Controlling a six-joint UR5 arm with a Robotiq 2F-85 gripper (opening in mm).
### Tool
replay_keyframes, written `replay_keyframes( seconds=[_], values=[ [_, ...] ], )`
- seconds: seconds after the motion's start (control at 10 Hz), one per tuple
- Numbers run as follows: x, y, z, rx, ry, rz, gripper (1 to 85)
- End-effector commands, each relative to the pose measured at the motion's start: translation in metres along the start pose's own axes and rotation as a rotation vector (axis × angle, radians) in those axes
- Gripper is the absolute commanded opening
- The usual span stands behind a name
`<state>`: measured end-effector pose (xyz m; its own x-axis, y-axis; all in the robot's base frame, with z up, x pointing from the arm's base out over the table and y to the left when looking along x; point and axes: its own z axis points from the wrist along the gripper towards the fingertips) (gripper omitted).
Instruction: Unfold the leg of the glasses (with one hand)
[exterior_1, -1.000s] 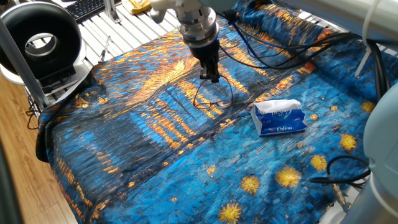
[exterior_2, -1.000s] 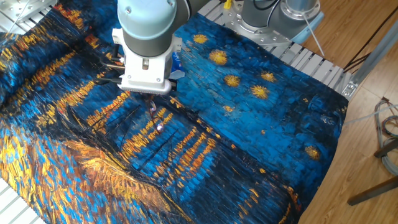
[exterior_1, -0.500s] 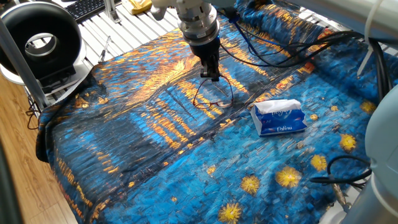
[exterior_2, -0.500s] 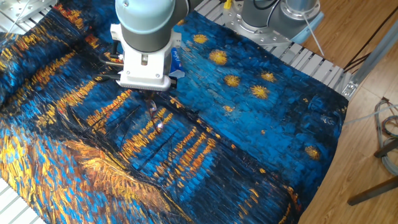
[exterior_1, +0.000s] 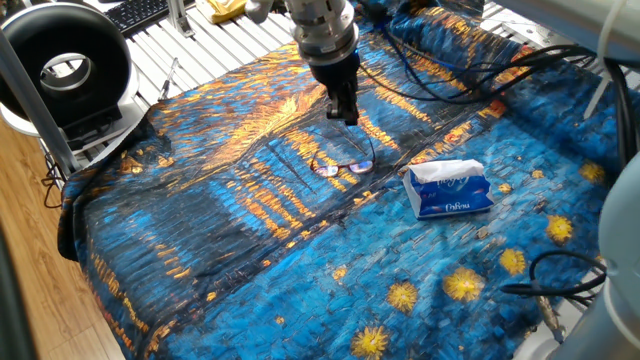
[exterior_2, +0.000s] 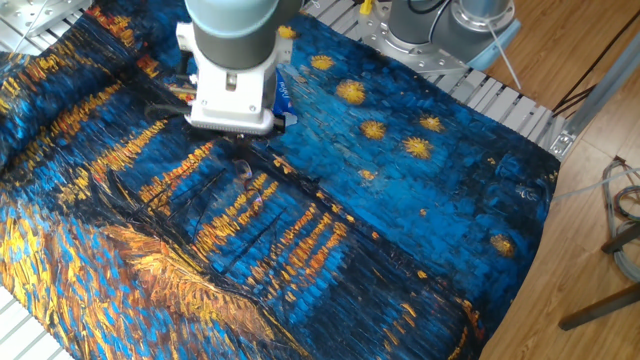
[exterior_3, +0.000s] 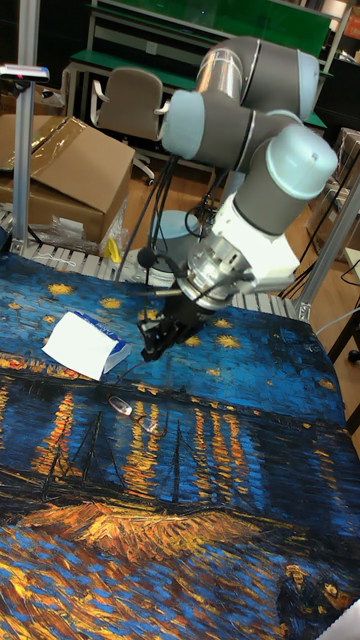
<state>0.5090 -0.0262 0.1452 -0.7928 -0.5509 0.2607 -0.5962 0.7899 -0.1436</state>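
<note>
one fixed view: my claw (exterior_1: 344, 117) hangs above the cloth (exterior_1: 200, 230), fingers pointing down, tips on a leg of the glasses (exterior_1: 342, 165). fingers look pressed close together, the thin leg pinched at the tips. glasses are tipped up, lenses low, a thin leg rising to my fingertips. tissue pack (exterior_1: 449, 189) sits to their right, apart.

the other fixed view: my wrist (exterior_2: 232, 95) blocks most of the claw. glasses (exterior_2: 247, 183) are just below it, small and hard to read.

tall fixed view: claw (exterior_3: 152, 352) is dark, tilted down-left, clear of the cloth. two lenses of the glasses (exterior_3: 134, 414) are below it. tissue pack (exterior_3: 85, 345) is left of the claw, near.
</note>
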Motion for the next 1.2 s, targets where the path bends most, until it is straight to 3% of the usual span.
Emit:
replay_keyframes(
  seconds=[0.0, 0.2, 0.3, 0.4, 0.5, 0.8, 0.9, 1.0, 1.1],
  values=[
    [0.011, 0.002, -0.015, -0.004, -0.012, 0.038, 17.7],
    [0.027, -0.016, -0.022, 0.017, -0.006, 0.051, 10.7],
    [0.030, -0.027, -0.024, 0.024, -0.024, 0.098, 6.0],
    [0.028, -0.034, -0.026, 0.025, -0.063, 0.202, 1.3],
    [0.019, -0.037, -0.029, 0.004, -0.137, 0.333, 1.0],
    [0.028, -0.048, -0.027, -0.036, -0.196, 0.530, 1.0],
    [0.028, -0.047, -0.022, -0.079, -0.226, 0.588, 1.0],
    [0.015, -0.037, -0.021, -0.166, -0.272, 0.675, 1.0],
    [-0.007, -0.023, -0.026, -0.278, -0.309, 0.804, 1.0]
  ],
)
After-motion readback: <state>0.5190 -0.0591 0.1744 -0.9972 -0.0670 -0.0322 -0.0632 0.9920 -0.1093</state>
